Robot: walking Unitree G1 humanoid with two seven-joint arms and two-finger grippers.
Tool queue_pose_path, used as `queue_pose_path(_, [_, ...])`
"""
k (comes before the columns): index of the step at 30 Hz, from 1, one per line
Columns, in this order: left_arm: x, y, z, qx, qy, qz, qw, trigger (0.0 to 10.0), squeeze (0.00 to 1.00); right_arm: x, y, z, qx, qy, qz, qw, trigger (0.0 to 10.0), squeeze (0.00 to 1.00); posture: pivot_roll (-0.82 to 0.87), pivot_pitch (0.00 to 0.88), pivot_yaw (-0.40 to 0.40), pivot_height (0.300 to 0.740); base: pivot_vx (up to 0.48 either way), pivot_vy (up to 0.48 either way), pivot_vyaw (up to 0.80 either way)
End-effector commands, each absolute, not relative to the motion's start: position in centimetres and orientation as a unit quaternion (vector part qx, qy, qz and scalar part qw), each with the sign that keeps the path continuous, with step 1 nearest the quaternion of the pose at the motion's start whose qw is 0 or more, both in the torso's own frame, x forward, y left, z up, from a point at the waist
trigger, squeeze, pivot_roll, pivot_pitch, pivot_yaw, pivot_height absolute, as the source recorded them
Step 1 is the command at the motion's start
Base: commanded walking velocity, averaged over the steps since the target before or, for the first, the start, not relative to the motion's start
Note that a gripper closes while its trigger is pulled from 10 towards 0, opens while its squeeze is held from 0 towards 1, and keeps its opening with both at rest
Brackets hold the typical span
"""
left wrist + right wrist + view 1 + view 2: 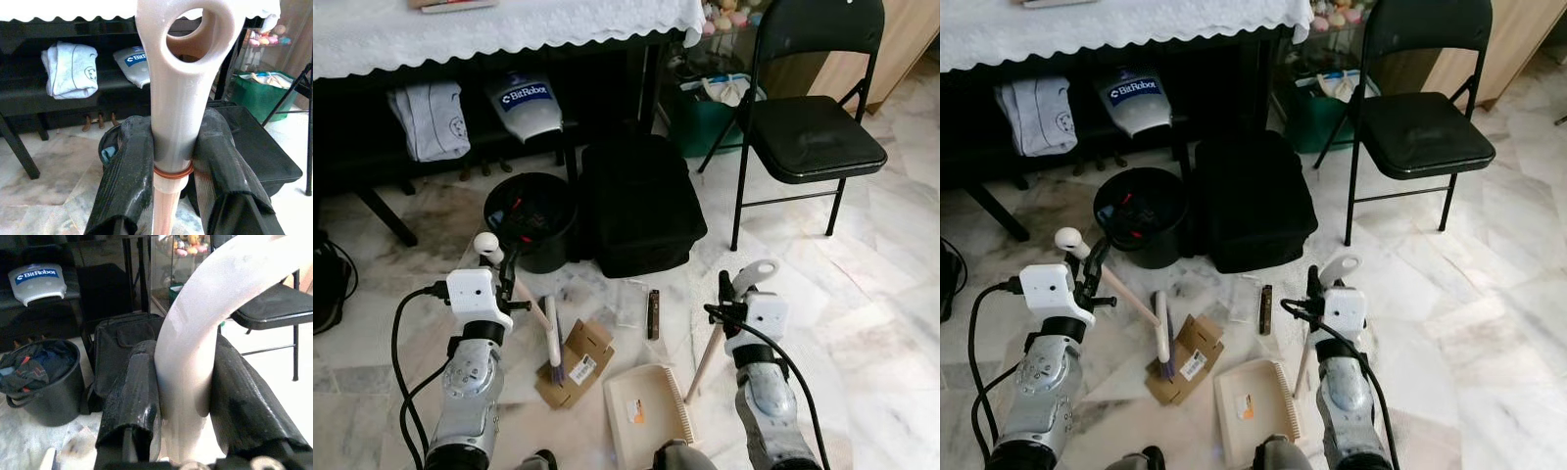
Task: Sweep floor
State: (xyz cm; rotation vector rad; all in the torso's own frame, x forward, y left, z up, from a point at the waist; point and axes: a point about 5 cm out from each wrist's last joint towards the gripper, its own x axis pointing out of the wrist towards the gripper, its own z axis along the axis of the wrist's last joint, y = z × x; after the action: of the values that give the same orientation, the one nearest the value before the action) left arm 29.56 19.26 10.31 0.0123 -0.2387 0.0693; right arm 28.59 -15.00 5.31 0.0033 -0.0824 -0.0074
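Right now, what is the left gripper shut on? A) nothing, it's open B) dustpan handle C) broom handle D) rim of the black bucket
C: the left gripper clamps the broom handle between both black fingers, its brush head on the floor beside the cardboard box; the dustpan handle is in the right gripper.

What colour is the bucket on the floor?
Black; the bucket shows best in the left eye view.

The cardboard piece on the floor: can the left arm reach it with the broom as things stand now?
Probably yes. The left gripper grips the broom handle, and the brush head lies beside the cardboard piece, with nothing between.
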Motion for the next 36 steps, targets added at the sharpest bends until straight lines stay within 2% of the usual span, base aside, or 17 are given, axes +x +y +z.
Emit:
queue_pose_path(1, [29.3,19.3,9.6,-0.004,-0.101,0.031,0.994,10.0,0.06,27.4,-14.9,3.1,0.027,0.024,-0.012,0.999,10.0,0.0,-0.02,0.192,-0.056,0.74,0.0,0.0,0.0])
queue_pose_path(8, [29.5,19.1,9.5,-0.006,-0.096,0.017,0.995,10.0,0.06,26.5,-14.9,2.4,0.048,0.074,-0.01,0.996,10.0,0.0,-0.02,0.186,-0.054,0.74,0.0,0.0,0.0])
queue_pose_path(19, [29.7,18.9,9.5,-0.009,-0.095,0.012,0.995,10.0,0.05,27.0,-16.2,2.5,0.12,0.144,-0.075,0.979,10.0,0.0,-0.02,0.183,-0.055,0.74,0.0,0.0,0.0])
queue_pose_path(26, [29.8,18.8,9.5,-0.009,-0.094,0.011,0.995,10.0,0.05,27.4,-16.4,3.1,0.189,0.162,-0.094,0.964,10.0,0.0,-0.02,0.179,-0.057,0.74,0.0,0.0,0.0])
queue_pose_path(36, [29.9,18.7,9.4,-0.011,-0.093,0.009,0.996,10.0,0.05,27.3,-16.6,3.2,0.223,0.188,-0.101,0.951,10.0,0.0,-0.03,0.176,-0.059,0.74,0.0,0.0,0.0])
